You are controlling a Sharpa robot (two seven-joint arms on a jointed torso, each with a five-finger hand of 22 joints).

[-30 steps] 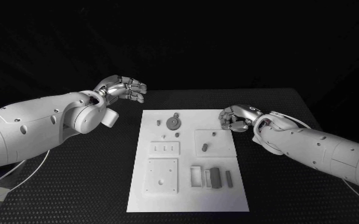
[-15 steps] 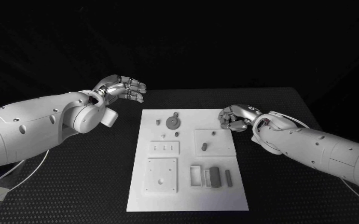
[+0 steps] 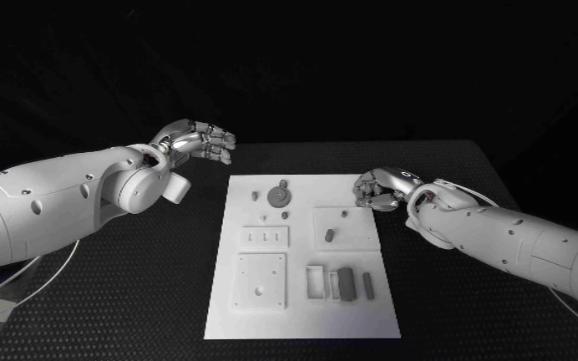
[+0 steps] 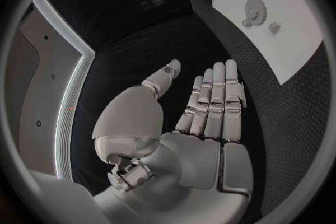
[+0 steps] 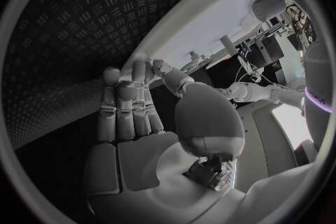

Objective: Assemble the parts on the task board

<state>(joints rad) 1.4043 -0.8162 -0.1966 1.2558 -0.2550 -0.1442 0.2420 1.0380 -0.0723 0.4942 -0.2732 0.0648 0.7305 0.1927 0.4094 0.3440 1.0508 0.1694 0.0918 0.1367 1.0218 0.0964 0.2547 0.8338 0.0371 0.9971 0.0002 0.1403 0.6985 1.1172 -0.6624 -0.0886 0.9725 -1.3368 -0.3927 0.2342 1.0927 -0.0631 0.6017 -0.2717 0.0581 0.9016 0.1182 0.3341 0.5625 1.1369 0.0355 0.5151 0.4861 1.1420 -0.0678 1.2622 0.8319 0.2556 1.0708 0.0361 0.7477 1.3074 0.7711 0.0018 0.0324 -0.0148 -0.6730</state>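
White task board (image 3: 301,311) on the black counter (image 3: 144,294), left hand (image 3: 199,141) empty with fingers apart beyond its far left corner, right hand (image 3: 383,190) empty, fingers curled in, at its right edge near the gear (image 3: 280,197)

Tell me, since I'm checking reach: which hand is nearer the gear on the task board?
Right, narrowly. The right hand sits at the task board's right edge, level with the gear. The left hand hangs off the board's far left corner, beyond it.
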